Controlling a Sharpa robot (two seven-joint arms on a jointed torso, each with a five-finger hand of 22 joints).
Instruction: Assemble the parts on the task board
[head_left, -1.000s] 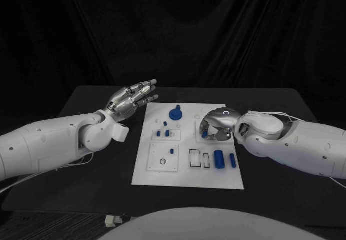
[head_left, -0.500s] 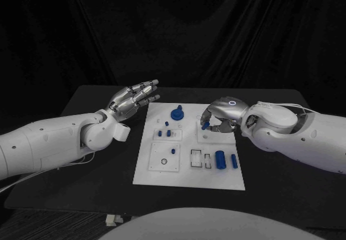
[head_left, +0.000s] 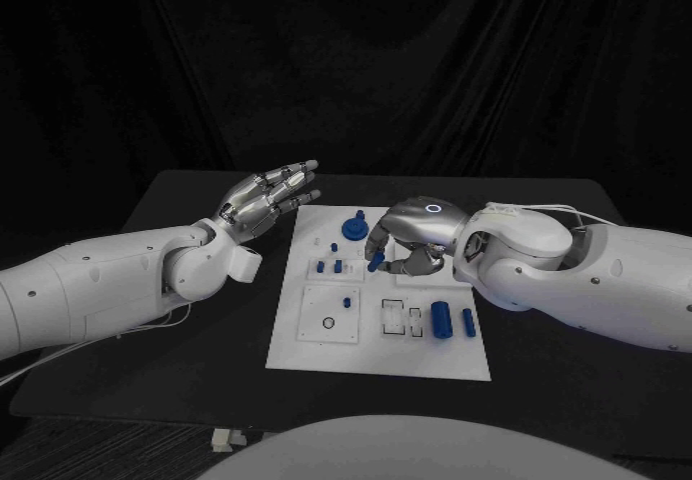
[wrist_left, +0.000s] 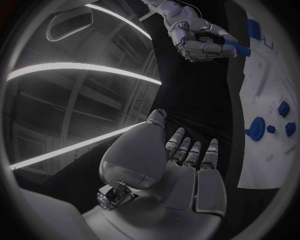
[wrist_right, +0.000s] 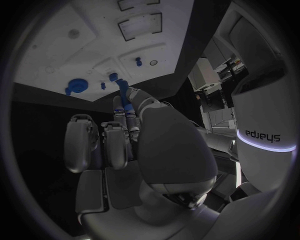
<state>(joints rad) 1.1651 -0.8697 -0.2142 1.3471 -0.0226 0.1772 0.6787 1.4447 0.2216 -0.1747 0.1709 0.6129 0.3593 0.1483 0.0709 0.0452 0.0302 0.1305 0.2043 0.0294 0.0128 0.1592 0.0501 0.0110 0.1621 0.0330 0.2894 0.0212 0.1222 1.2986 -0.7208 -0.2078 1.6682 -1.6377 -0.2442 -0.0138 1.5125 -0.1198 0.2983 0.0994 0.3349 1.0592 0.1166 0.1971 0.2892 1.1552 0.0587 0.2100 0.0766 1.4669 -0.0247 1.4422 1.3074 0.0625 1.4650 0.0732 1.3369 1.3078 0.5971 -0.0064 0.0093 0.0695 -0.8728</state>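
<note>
Right hand (head_left: 408, 240) pinching a small blue part (head_left: 376, 259) over the task board (head_left: 378, 345) at about 12 o'clock; grip looks shallow, so part could tilt or slip out during insertion; left hand (head_left: 268, 199) open, idle.

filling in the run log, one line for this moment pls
right hand: holds blue part over board | left hand: open, raised beside board | insertion: not yet done

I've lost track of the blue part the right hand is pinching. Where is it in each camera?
Head view: blue part at the right hand fingertips, over the task board.
Left wrist view: blue part, jutting from the hand toward the board.
Right wrist view: blue part, past the fingertips.
Shared landmark: round blue knob.
</note>
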